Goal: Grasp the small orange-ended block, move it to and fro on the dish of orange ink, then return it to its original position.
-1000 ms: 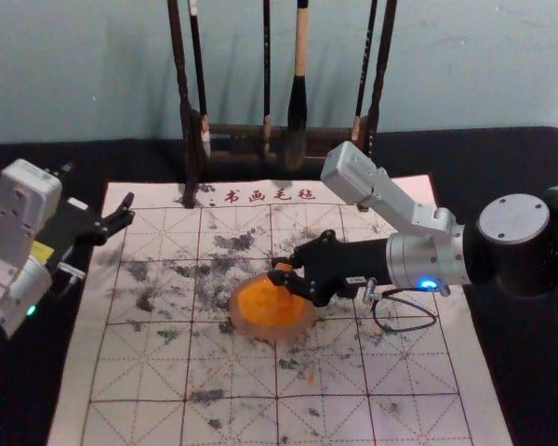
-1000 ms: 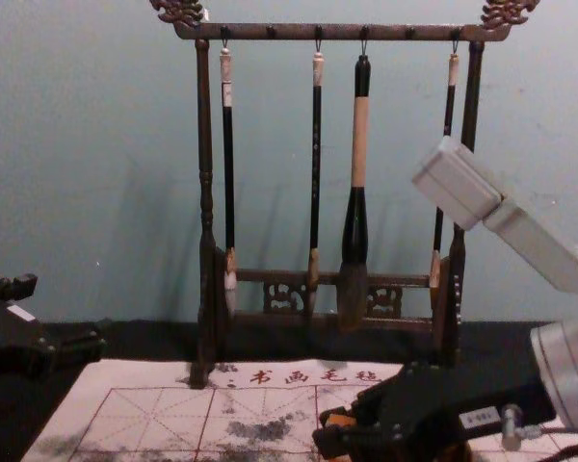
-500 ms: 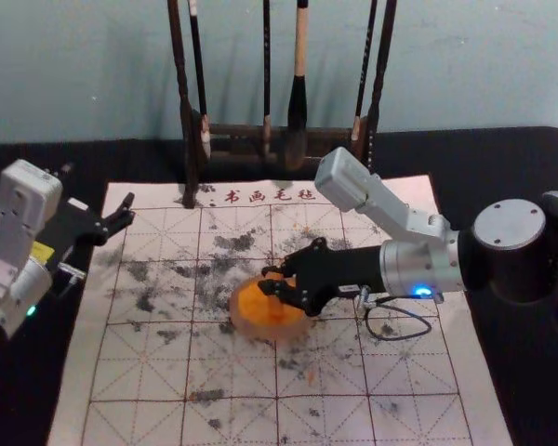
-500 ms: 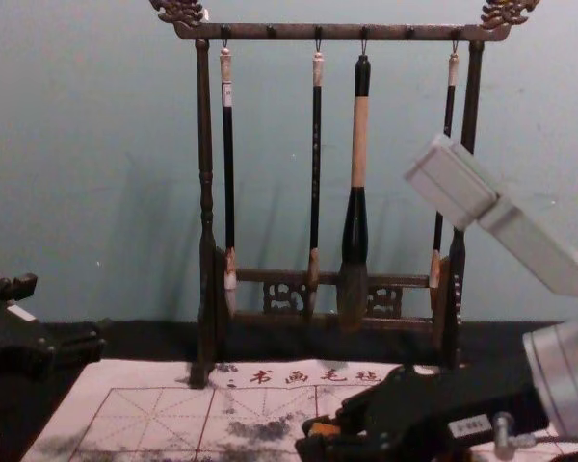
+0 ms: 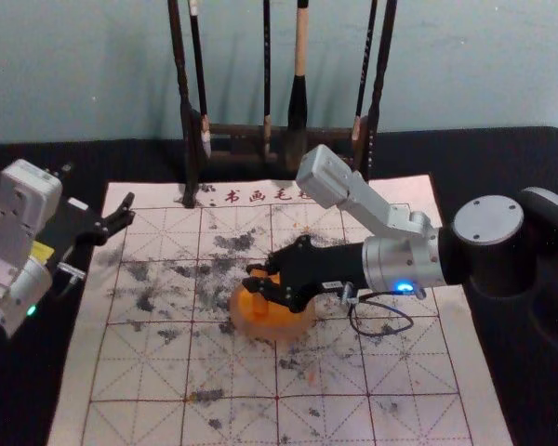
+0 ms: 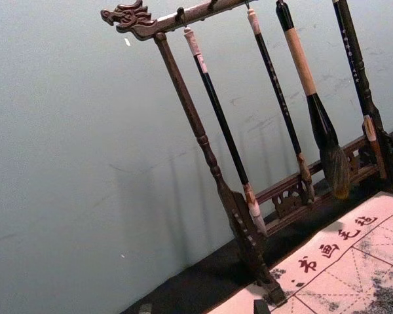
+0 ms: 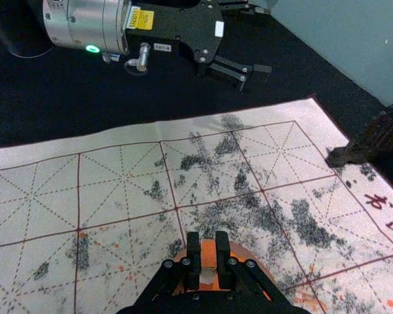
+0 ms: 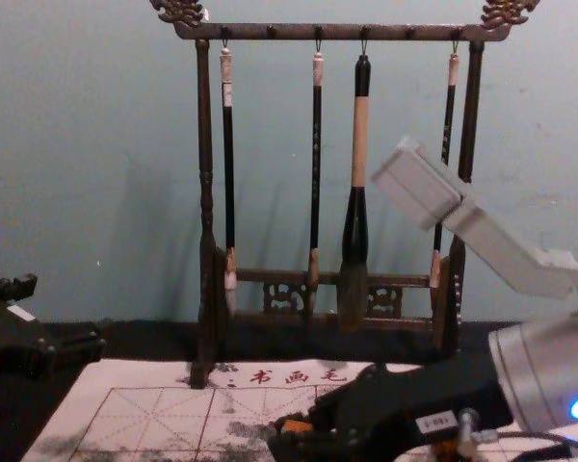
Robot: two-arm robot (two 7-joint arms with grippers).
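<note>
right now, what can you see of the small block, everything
The small block looks narrow and flat-faced, orange with a pale patch facing the right wrist camera. The right claw pinches it between its fingers, over the dish of orange ink. I can't tell its material or whether it touches the ink.

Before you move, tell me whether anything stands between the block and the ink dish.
Nothing visible stands in the way. The right gripper holds the block over the dish; whether it touches the ink I cannot tell. The left gripper is off to the left, and the brush rack stands beyond the dish.
</note>
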